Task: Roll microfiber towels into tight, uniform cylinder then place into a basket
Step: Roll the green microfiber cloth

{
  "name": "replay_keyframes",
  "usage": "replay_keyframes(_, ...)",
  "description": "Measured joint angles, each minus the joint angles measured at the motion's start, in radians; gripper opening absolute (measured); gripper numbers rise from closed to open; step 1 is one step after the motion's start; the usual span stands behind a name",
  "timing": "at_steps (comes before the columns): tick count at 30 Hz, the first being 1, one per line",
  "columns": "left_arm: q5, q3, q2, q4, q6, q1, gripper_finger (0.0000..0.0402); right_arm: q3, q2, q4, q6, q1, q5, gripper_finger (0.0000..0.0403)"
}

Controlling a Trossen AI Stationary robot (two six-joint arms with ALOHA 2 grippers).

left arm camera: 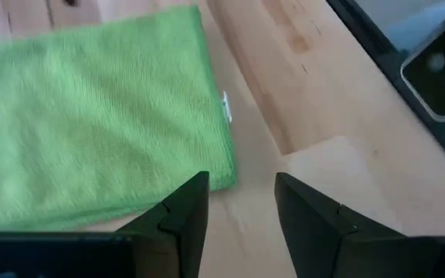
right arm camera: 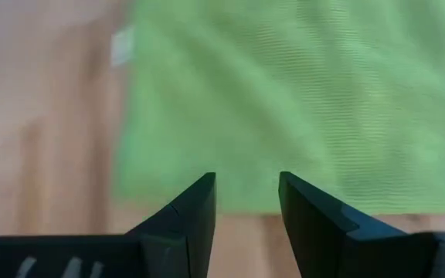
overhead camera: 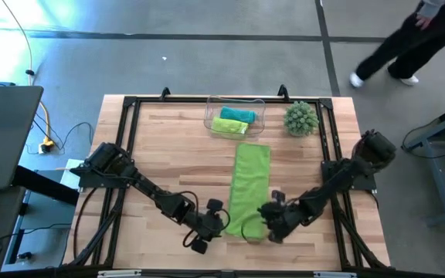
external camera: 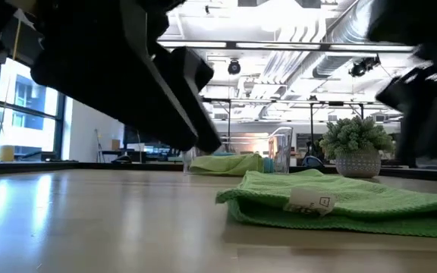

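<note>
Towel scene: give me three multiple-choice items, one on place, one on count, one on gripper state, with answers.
1. Where does the flat green towel lie?
A. Inside the clear basket
B. On the table, between the two grippers at its near end
C. Draped over the plant

2. How many rolled towels sit in the clear basket?
A. None
B. Two
C. Four

3. How does the left gripper stand?
A. Open, holding nothing
B. Shut on the plant
C. Shut on the basket rim

Answers:
1. B: the high view shows the strip stretched on the wood, with the left gripper and right gripper at either side of its near end.
2. B: a teal roll and a green roll lie inside.
3. A: the left wrist view shows a gap between its fingers, with bare wood behind.
</note>
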State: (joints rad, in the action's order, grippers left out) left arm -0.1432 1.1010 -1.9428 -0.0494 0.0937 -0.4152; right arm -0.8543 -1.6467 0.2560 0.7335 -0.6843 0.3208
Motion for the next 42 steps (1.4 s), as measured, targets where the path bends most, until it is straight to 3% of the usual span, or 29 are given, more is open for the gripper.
replay_keyframes(9,-0.083,0.0,0.002,0.023,-0.354,0.0,0.014,0.0,-0.063,-0.096,-0.355,-0.129,0.01,0.0135)
replay_keyframes(16,-0.097,0.0,0.002,0.022,-0.497,-0.001,0.014,0.0,-0.125,-0.2,-0.508,-0.148,0.151,0.0135)
replay_keyframes(27,-0.085,0.0,0.002,-0.03,-0.535,-0.011,0.014,-0.001,-0.133,-0.217,-0.528,-0.148,0.134,0.0135)
replay_keyframes(33,-0.102,0.0,-0.076,-0.132,-0.574,-0.012,0.014,-0.002,-0.141,-0.254,-0.525,-0.149,0.134,0.0135)
replay_keyframes(42,-0.144,0.0,-0.124,-0.148,-0.579,-0.025,0.014,-0.002,-0.156,-0.268,-0.514,-0.157,0.142,0.0135)
